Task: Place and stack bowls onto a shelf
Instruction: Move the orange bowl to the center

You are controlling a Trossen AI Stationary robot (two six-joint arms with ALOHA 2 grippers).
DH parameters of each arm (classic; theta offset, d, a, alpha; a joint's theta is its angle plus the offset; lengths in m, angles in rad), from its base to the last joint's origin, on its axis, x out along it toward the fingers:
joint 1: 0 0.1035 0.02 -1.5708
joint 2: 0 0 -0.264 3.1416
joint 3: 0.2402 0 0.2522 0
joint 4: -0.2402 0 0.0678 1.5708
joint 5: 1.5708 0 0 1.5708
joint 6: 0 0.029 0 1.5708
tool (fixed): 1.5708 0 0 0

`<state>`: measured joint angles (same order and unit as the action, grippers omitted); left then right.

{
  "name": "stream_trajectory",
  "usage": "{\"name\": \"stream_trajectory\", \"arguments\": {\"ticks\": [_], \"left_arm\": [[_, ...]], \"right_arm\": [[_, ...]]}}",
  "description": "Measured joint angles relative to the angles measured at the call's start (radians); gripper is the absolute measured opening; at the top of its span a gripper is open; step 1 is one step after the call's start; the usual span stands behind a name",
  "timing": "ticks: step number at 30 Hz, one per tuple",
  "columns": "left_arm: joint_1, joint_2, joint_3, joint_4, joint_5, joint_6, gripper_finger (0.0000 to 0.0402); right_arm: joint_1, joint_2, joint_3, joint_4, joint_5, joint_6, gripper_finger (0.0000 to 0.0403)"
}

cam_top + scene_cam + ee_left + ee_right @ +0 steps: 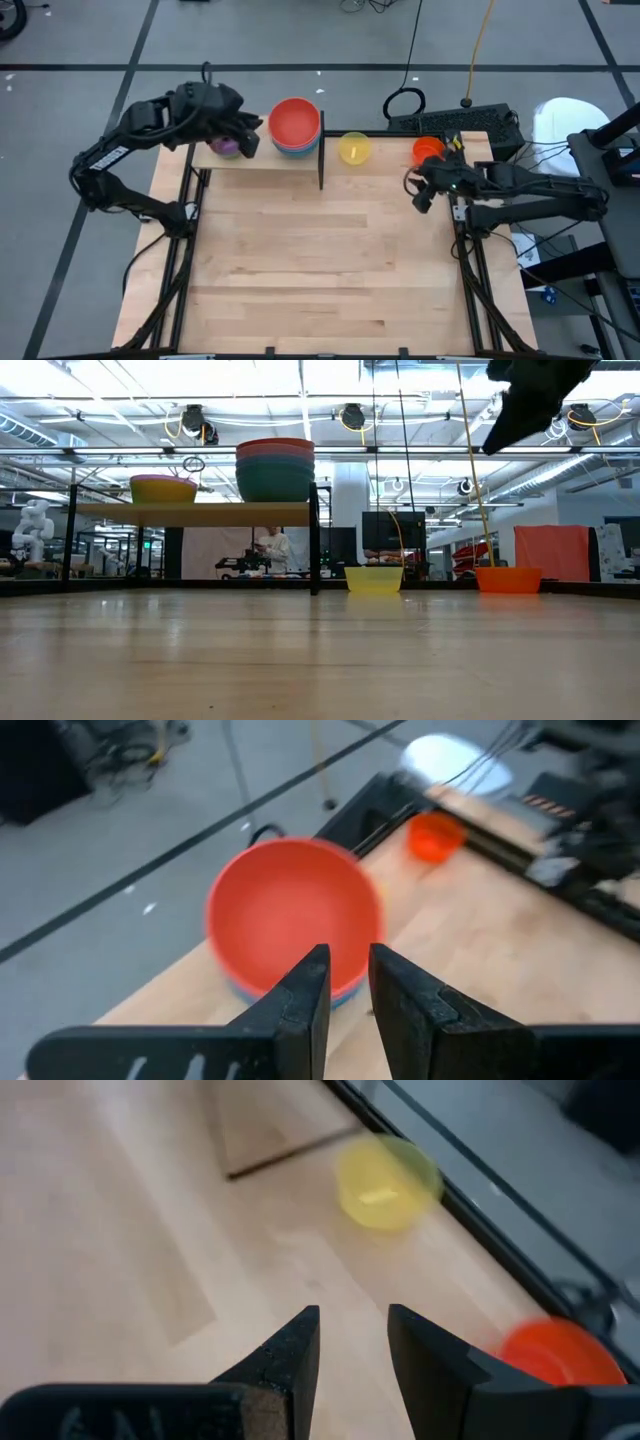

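The left gripper [347,982] hovered at upper left of the high view, over the shelf [262,161], fingers a narrow gap apart and holding nothing. Beneath it sat a purple bowl [226,146]; just beside stood the stack of larger bowls [295,125], red on top (teal lowest in the low view). The right gripper [353,1342], at right of centre, was likewise slightly open and empty. The yellow bowl [353,148] and orange bowl [427,149] rested on the table [320,260] beyond the shelf's black end bar [321,160]. No legible writing was found.
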<state>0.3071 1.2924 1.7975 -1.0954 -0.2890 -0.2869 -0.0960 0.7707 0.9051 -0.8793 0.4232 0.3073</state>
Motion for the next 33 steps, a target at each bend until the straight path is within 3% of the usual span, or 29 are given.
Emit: {"name": "stream_trajectory", "arguments": {"ticks": [7,14,23,33], "left_arm": [[-0.095,-0.013,0.054,0.001,0.000,0.047,0.0079],[-0.149,-0.020,0.054,0.000,0.000,0.049,0.0079],[-0.188,-0.020,0.054,0.000,0.000,0.034,0.0079],[-0.233,-0.020,0.054,0.000,0.001,0.016,0.0079]], "right_arm": [[-0.191,0.082,0.000,-0.028,-0.009,0.040,0.0116],[-0.418,0.198,0.000,-0.016,-0.166,0.058,0.0116],[-0.660,0.364,0.000,0.006,-0.166,0.052,0.0116],[-0.825,0.511,0.000,0.187,-0.166,0.009,0.0116]]}}
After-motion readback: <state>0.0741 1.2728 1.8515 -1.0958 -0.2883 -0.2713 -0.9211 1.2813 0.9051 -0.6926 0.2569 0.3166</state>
